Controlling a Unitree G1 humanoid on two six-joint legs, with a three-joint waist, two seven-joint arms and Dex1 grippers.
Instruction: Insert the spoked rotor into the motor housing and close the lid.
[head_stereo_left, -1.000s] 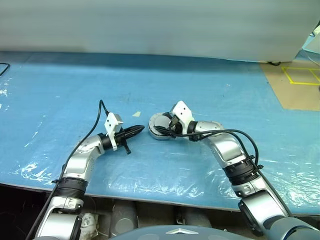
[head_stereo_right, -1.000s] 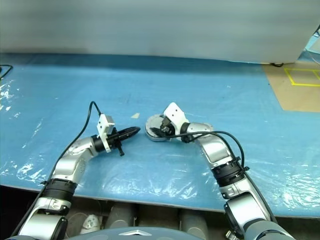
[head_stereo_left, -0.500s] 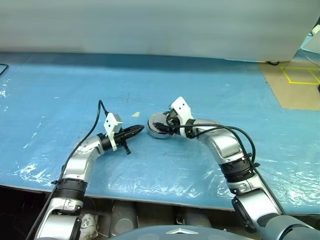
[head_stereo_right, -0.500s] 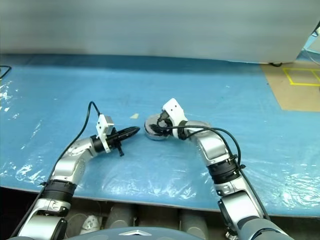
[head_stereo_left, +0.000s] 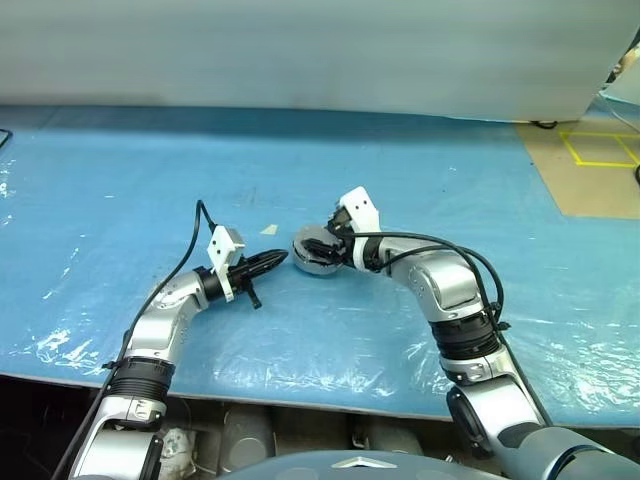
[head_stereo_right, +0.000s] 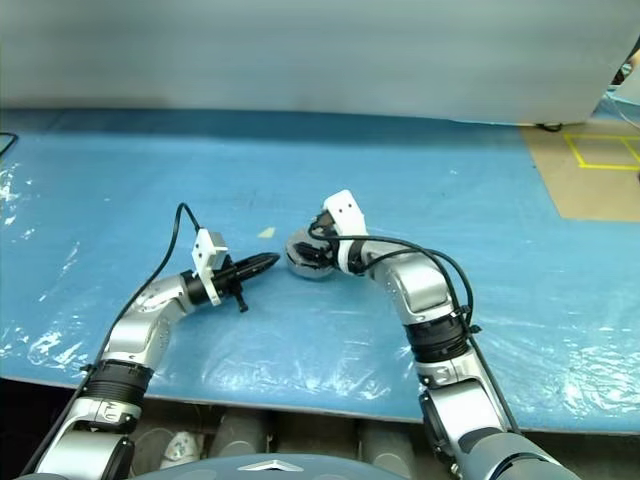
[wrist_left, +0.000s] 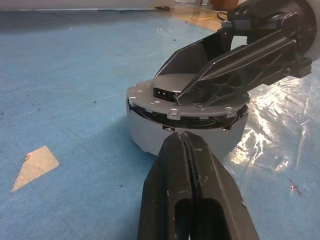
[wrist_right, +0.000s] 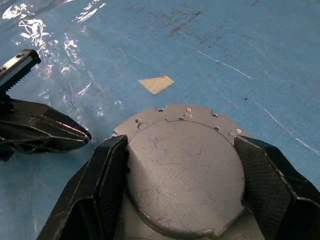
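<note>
The right gripper (wrist_right: 180, 200) is spread wide, its two fingers (wrist_right: 107, 175) set against opposite sides of the lid (wrist_right: 182, 175), which sits on the motor housing (wrist_left: 150, 132) on the blue table (head_stereo_left: 450, 180). The left gripper (wrist_left: 187, 165) is pressed fully closed and empty, its tip just beside the housing wall. Risk noted: in the left wrist view the lid appears slightly skewed; if pressed so, jamming is likely. A sideways push could slide the unbraced housing.
</note>
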